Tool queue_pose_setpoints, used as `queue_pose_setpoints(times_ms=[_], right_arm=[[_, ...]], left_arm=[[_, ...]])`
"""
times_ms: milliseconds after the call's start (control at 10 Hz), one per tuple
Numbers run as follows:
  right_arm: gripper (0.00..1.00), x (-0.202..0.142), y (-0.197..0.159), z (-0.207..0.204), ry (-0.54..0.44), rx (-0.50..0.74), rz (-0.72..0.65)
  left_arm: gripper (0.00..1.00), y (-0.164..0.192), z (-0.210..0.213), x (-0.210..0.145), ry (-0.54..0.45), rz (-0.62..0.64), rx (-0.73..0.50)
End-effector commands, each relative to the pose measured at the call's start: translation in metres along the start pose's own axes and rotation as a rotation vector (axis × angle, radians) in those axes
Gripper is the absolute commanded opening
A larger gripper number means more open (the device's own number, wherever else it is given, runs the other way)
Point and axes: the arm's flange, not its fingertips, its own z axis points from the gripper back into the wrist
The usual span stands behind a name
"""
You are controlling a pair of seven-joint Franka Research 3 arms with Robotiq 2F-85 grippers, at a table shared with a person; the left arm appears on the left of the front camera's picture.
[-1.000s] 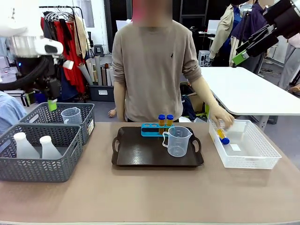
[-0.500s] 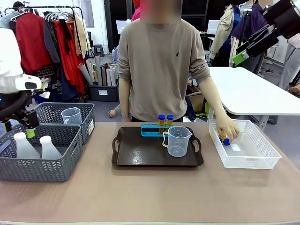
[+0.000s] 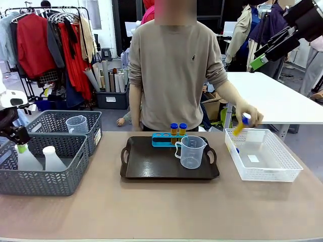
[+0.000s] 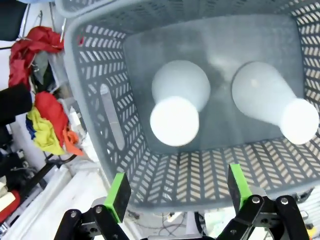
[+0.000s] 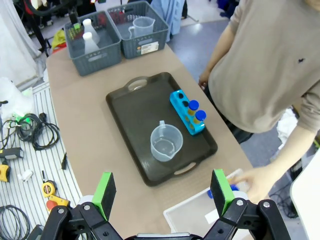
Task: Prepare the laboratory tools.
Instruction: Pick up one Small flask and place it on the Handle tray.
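- Two translucent white conical flasks [image 4: 175, 112] stand upright, side by side, in the front grey basket [image 4: 90, 100]. Their necks point up, so they are easy to take from above.
- Your left gripper [image 4: 178, 192] hangs over that basket with its jaws spread wide and nothing between them. One flask sits in line with the gap, so I judge that one is your pick.
- Two blue-capped tubes [image 3: 178, 129] of yellow-orange liquid sit upright in the blue rack [image 3: 162, 138] at the far edge of the dark tray [image 3: 151, 169]. The rack keeps them from tipping or rolling.
- One more tube [image 3: 240, 125] is in the person's hand [image 3: 251, 116], held above the white basket [image 3: 267, 174] at the right end of the worktop [image 3: 161, 212]. It is probably bound for the rack.
- A small blue-capped shape [image 3: 236, 149] lies in that basket's corner. It may be the fourth tube, but it is too small to be sure.
- One clear handled beaker [image 3: 192, 151] stands on the tray just in front of the rack. A second beaker [image 3: 76, 124] sits in the rear grey basket [image 3: 93, 126].
- Your right gripper [image 5: 161, 189] is high above the worktop, jaws wide and empty, well out of the person's way.
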Motion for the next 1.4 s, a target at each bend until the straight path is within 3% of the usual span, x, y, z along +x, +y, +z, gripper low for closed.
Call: queue_pose_setpoints(times_ms=[0, 300, 400, 800, 900, 1300], right_arm=[[1.00, 0.002, 0.000, 0.000, -0.025, 0.014, 0.003], [1.00, 0.002, 0.000, 0.000, -0.025, 0.014, 0.003], [1.00, 0.002, 0.000, 0.000, -0.025, 0.014, 0.003], [1.00, 0.002, 0.000, 0.000, -0.025, 0.014, 0.003], [1.00, 0.002, 0.000, 0.000, -0.025, 0.014, 0.003], [1.00, 0.002, 0.000, 0.000, -0.025, 0.014, 0.003]], left_arm=[[1.00, 0.001, -0.011, 0.014, -0.030, 0.045, 0.001], [1.00, 0.002, -0.022, 0.024, -0.047, 0.065, -0.021], [0.90, 0.004, -0.023, 0.026, -0.048, 0.068, -0.009], [0.13, 0.005, -0.021, 0.030, -0.067, 0.077, -0.015], [0.00, 0.005, -0.021, 0.030, -0.069, 0.077, -0.016], [0.00, 0.004, -0.019, 0.035, -0.075, 0.075, -0.032]])
